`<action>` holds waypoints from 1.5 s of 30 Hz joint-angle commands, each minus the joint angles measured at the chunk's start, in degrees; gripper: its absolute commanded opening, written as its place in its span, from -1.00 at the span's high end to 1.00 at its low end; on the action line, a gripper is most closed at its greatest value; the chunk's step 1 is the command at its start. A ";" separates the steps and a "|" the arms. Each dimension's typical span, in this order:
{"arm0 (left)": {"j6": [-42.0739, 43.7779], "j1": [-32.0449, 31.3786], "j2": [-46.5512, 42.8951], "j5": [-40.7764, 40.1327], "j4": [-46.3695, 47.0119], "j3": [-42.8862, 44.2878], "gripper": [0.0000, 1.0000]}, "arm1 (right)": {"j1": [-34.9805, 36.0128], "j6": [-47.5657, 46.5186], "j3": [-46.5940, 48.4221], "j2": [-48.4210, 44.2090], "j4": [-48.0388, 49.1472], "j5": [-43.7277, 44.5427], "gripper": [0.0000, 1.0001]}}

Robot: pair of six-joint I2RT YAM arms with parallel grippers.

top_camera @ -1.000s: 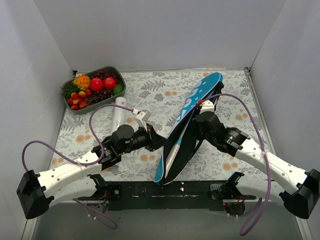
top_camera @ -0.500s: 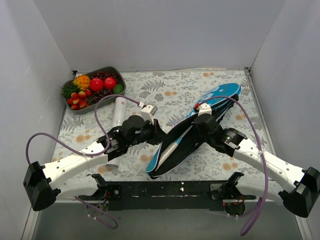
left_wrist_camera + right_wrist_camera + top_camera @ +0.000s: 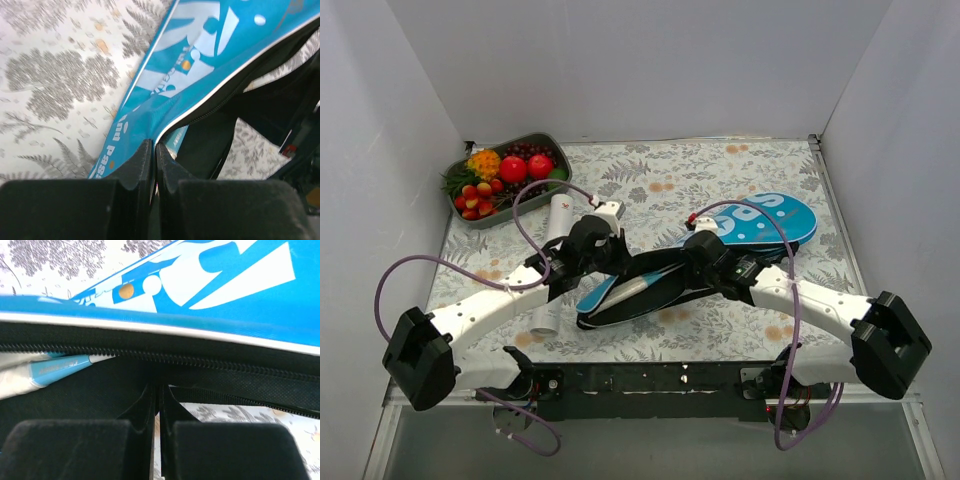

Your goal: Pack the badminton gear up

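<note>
Two pincers, both shut tight on the blue bag (image 3: 760,220). The left pincer (image 3: 154,150) pinches its blue rim at the narrow end; the right pincer (image 3: 158,390) nips its black inner fabric midway along. Bag is held up over the middle of the surface (image 3: 650,170), broad end toward the right edge. A racket handle (image 3: 50,372) shows inside. The shuttlecock tube (image 3: 558,218) lies toward the left edge.

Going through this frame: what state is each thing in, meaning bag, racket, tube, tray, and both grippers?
blue bag: held up by both grippers, unzipped, mouth gaping.
racket: inside the bag, partly visible.
shuttlecock tube: on its side, outside the bag.
fruit tray: full.
left gripper: shut on the bag's blue edge.
right gripper: shut on the bag's black fabric.
</note>
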 commanded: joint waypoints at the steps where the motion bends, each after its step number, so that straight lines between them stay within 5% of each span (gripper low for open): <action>1: 3.92 5.85 1.05 0.73 1.69 7.24 1.00 | 0.40 1.34 3.96 4.18 8.75 -0.36 0.97; 11: 7.09 16.13 12.30 10.67 1.87 20.86 1.00 | -6.88 -4.81 16.62 12.36 5.59 -0.44 0.97; 17: 6.48 18.25 13.54 16.63 3.79 20.18 1.00 | -8.83 -6.57 16.90 11.66 4.01 -2.46 0.97; 27: 2.34 17.37 6.07 27.88 13.64 1.63 1.00 | -5.32 0.63 -4.54 1.73 10.15 -7.92 0.97; 34: 3.04 9.92 6.94 29.40 16.54 -4.26 1.00 | -0.39 5.38 -14.39 -3.10 10.95 -6.86 0.97; 38: 3.75 4.55 8.18 29.48 17.33 -5.58 1.00 | -0.30 4.86 -13.96 -5.82 6.30 -4.67 0.19; 45: 3.31 0.58 4.85 30.54 17.69 -7.60 0.99 | -0.39 0.38 -5.80 -12.24 -7.66 -4.75 -0.15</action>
